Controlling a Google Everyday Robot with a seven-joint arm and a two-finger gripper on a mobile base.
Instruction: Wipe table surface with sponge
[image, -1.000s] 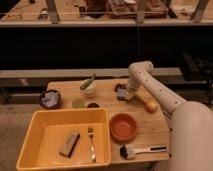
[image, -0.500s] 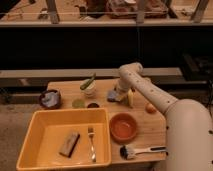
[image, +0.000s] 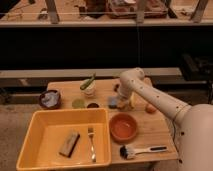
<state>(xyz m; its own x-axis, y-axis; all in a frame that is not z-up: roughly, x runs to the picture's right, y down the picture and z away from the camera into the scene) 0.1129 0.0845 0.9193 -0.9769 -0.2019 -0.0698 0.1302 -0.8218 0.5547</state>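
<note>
The table surface (image: 160, 132) is a light-brown wooden plank top. The sponge (image: 113, 103), a small blue-grey pad, lies flat on the wood near the middle of the table, just above the orange bowl. My gripper (image: 122, 102) reaches down from the white arm's elbow at the back and is shut on the sponge, pressing it onto the wood. The sponge's right part is hidden under the gripper.
A big yellow tub (image: 35, 130) fills the front left, with a brown block (image: 69, 143) and a fork (image: 91, 142) inside. An orange bowl (image: 123, 127), a brush (image: 135, 150), an orange fruit (image: 150, 108), a dark bowl with a rag (image: 50, 98) and small green items (image: 88, 85) stand around.
My gripper has swept the sponge leftward and toward the front, from the table's back right to the middle near the orange bowl. The yellow item beside the sponge has also moved.
</note>
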